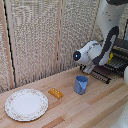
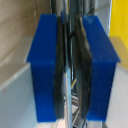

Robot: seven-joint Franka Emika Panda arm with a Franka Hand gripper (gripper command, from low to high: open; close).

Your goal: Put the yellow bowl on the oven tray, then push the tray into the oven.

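In the wrist view my grabber (image 2: 70, 70) fills the picture. Its two blue fingertips (image 2: 45, 70) are pressed together on a thin metal edge, the rim of the baking sheet (image 2: 71, 112). A patch of bright yellow, the yellow dish (image 2: 120, 20), shows just beyond the fingers. In the exterior view the white-and-grey arm reaches down at the right. There the grabber (image 1: 92, 69) sits at the near end of the dark barred baking sheet (image 1: 102, 75). The sheet sticks out of the oven (image 1: 121, 54). The arm hides most of the dish in that view.
A blue cup (image 1: 81, 84) stands on the wooden table just in front of the baking sheet. A flat orange-yellow block (image 1: 55, 93) lies to the exterior view's left of it. A large white patterned plate (image 1: 26, 104) lies further left. A ribbed beige wall stands behind.
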